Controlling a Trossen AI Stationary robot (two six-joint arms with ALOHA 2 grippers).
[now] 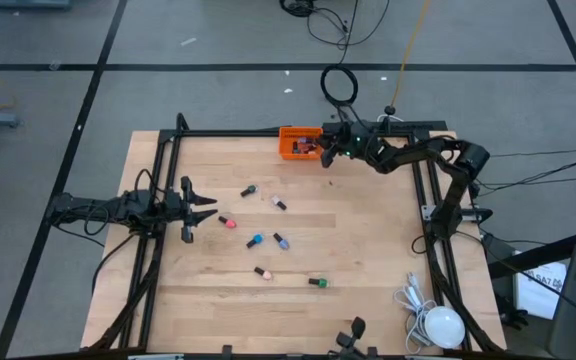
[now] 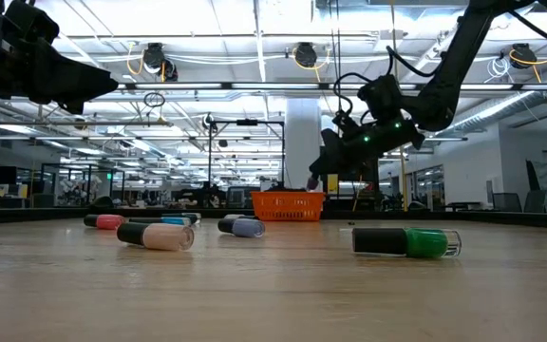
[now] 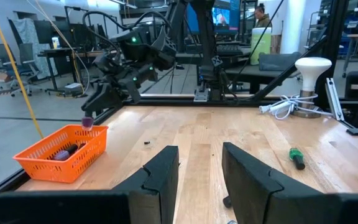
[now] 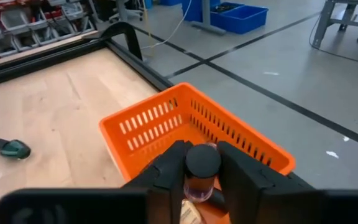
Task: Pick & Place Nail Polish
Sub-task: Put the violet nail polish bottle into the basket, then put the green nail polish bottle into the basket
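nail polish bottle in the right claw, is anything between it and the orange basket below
Nothing visible. The right claw holds the purple bottle by its dark cap directly above the open orange basket, with only bottles already dropped inside beneath it. The left claw waits far off at the table's left edge.

Overhead, straight down on the table (image 1: 298, 250). Low, level across its boards. Wrist views looking past own fingers, both sharing the orange bin (image 4: 191, 118), right close above it.
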